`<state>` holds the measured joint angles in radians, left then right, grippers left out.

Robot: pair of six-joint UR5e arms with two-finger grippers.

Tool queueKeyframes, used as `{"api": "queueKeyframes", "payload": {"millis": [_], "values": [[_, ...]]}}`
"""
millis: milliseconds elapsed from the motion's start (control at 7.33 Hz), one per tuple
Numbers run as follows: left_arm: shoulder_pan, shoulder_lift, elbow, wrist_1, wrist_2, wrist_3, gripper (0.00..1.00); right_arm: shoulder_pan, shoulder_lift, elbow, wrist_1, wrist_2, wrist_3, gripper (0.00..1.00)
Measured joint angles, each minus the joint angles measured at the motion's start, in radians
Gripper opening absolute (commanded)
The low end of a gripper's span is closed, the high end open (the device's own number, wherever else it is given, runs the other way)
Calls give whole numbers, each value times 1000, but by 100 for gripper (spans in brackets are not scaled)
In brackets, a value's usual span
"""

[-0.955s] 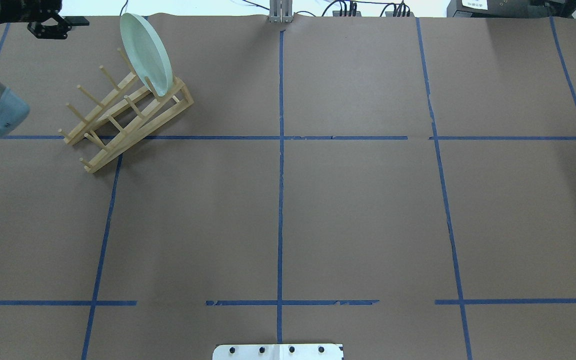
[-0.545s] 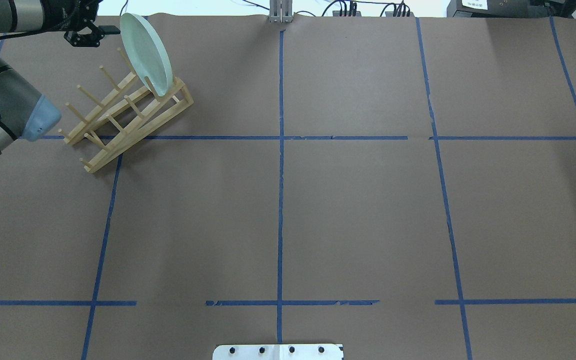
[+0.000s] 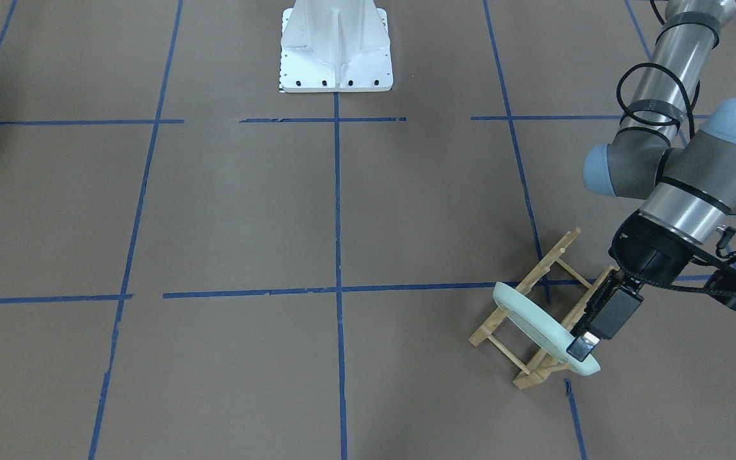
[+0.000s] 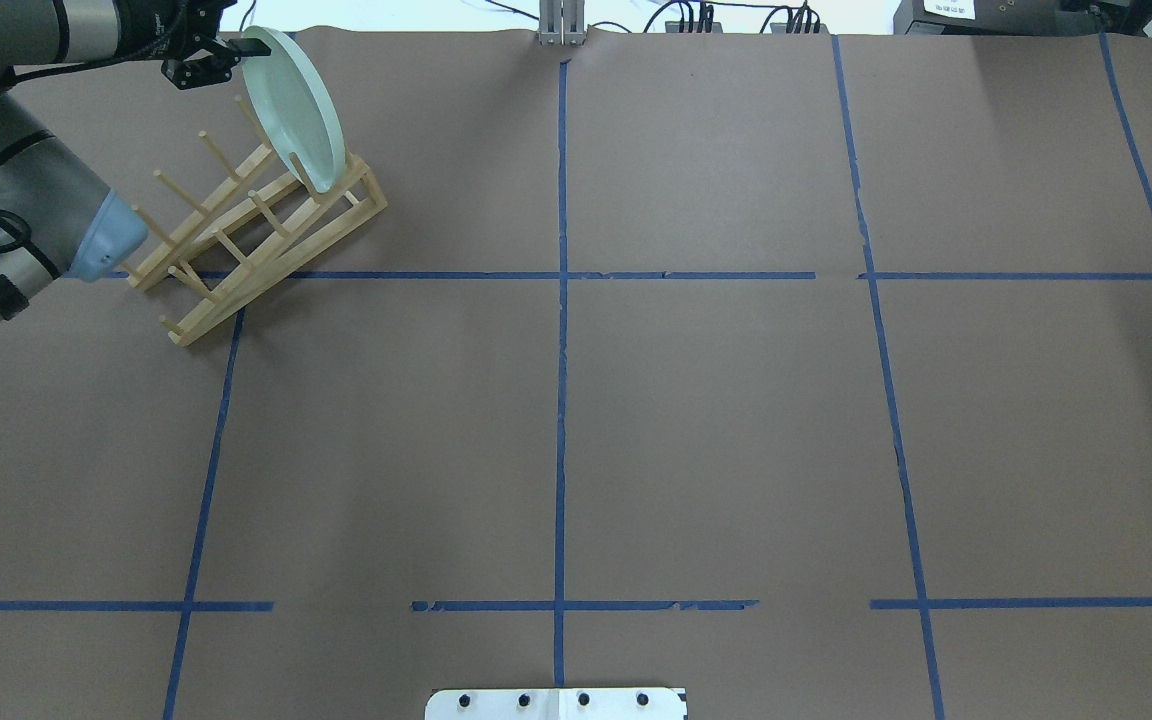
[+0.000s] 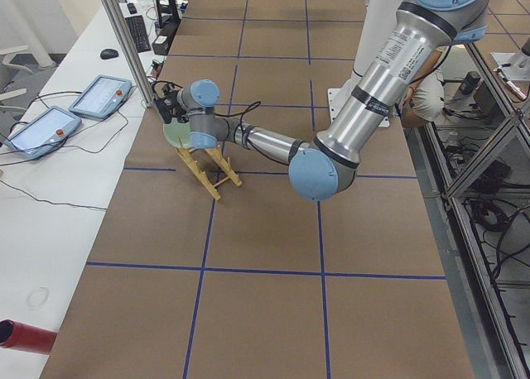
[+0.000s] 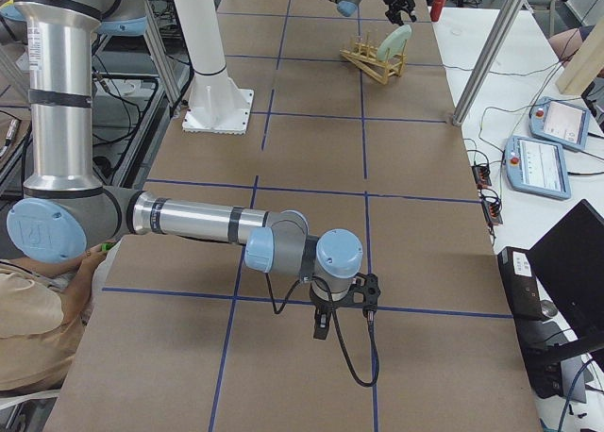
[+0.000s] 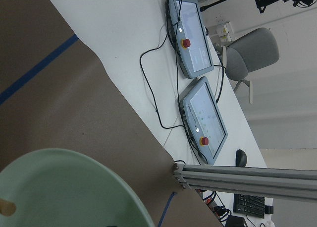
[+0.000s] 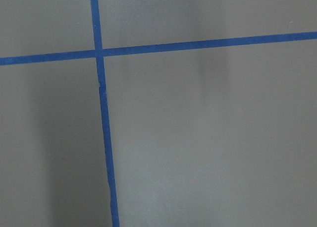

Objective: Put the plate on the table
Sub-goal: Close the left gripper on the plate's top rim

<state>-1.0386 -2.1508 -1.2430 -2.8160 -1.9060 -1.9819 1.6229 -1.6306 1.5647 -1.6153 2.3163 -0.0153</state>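
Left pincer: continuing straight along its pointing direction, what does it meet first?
The mint-green plate, at its upper rim, standing in the wooden rack; the left pincer looks right at that rim, contact unclear.

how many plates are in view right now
1: the plate stands on edge at the far end of the wooden rack, left gripper at its top rim.

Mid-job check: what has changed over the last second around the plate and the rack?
The left hand travelled rightward in the overhead view, from the table's far left corner to the plate's upper rim, which it now straddles. Whether it has clamped on, I cannot tell. The plate stayed upright in the wooden rack, and neither shifted on the table.
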Motion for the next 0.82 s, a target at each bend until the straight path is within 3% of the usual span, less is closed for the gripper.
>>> {"api": "queueKeyframes", "payload": {"millis": [136,545,818], "values": [[7,-5,0,1,12,0,0,0,0,0,0,0,0,100],[8,-6,-10,0,20,2,0,0,0,0,0,0,0,100],[-5,-4,-72,14,21,-3,0,0,0,0,0,0,0,100]]}}
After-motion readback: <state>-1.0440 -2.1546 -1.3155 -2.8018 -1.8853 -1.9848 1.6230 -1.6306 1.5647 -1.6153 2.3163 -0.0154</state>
